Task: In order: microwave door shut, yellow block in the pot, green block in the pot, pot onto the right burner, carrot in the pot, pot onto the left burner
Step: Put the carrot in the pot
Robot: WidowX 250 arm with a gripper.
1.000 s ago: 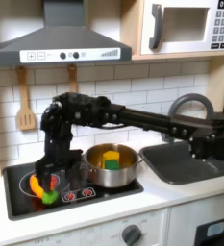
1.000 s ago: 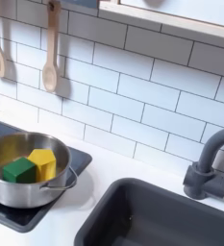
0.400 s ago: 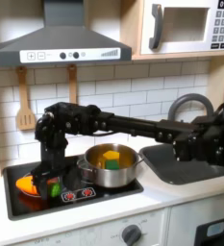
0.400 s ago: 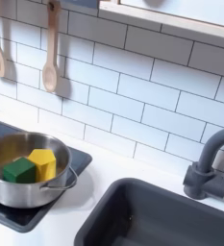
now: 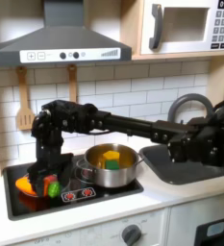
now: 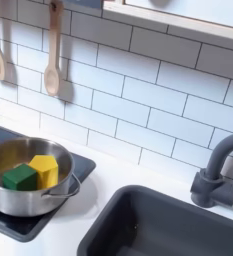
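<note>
The white microwave door (image 5: pixel 186 27) stands shut at the first exterior view's upper right. The steel pot (image 5: pixel 130 171) sits on the burner at the first exterior view's right side of the stove. In both exterior views it holds the yellow block (image 5: pixel 110 153) and the green block (image 5: pixel 114 162). The second exterior view has the pot (image 6: pixel 8 205), the yellow block (image 6: pixel 44 168) and the green block (image 6: pixel 19 177) at lower left. My gripper (image 5: pixel 43 183) is low over the burner at the first exterior view's left, right at the orange carrot (image 5: pixel 27 184) lying there. Its fingers are too dark to read.
A dark sink (image 6: pixel 168 225) with a grey faucet (image 6: pixel 218 170) lies beside the stove. A spatula (image 5: pixel 25 101) and a wooden spoon (image 6: pixel 52 55) hang on the tiled wall. The range hood (image 5: pixel 61 38) overhangs the stove. My arm stretches across above the pot.
My gripper has dropped lower and slightly toward the first exterior view's left, down onto the carrot. The carrot has tipped flatter. The pot and blocks have not moved.
</note>
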